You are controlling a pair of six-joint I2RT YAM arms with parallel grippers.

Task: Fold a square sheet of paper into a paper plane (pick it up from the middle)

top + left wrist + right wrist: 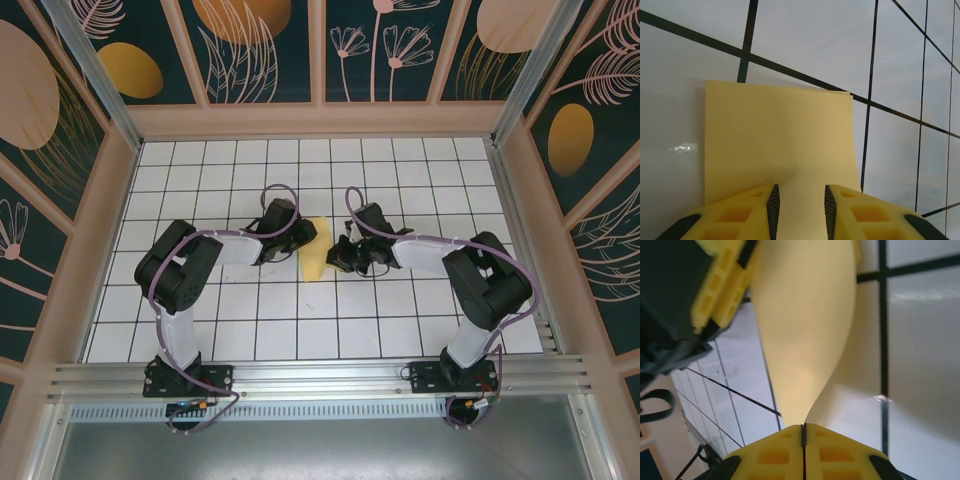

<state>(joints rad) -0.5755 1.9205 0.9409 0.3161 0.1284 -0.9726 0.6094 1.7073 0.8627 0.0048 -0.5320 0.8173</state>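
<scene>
pinching the paper (pixel 805 330), right fingers (pixel 775 452) meet (left fingers (pixel 740 215) apart above).

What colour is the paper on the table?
The paper is plain pale yellow; left wrist view shows it best.

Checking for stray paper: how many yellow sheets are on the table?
1. The yellow sheet lies in the middle of the table, one edge pinched in the right gripper, the left gripper open over the opposite edge. A second could hide underneath.

black-jointed white arms (pixel 235 247), purple cables (pixel 280 189), ribbed yellow fingers (pixel 735 217).
</scene>
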